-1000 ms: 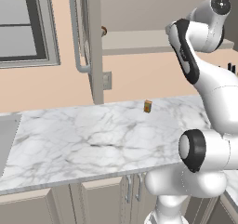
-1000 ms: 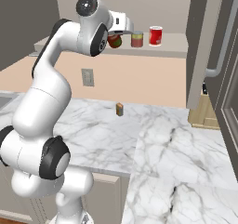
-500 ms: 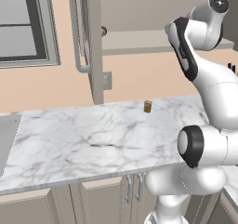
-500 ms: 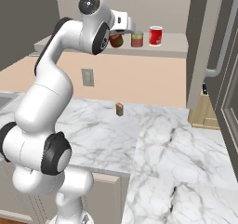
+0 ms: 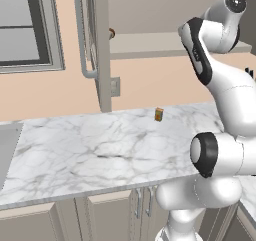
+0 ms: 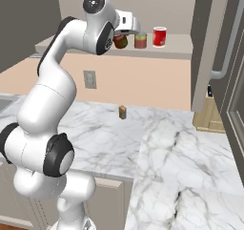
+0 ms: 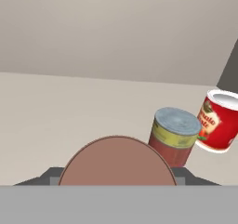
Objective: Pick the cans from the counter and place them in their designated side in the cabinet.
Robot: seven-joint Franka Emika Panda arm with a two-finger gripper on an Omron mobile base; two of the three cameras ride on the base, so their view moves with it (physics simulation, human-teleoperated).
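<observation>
Dark red can (image 7: 117, 160) held closed in the hand (image 6: 122, 39) at the cabinet shelf (image 6: 176, 52) — just beside the teal-topped can (image 6: 140, 40), bright red can (image 6: 159, 36) beyond.

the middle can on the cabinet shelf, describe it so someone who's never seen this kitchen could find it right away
Look up at the beige cabinet shelf above the marble counter. Three cans stand in a row there; the middle can sits between the dark red can in the gripper and the bright red can. It alone has a grey-teal top and a yellow-green band.
</observation>
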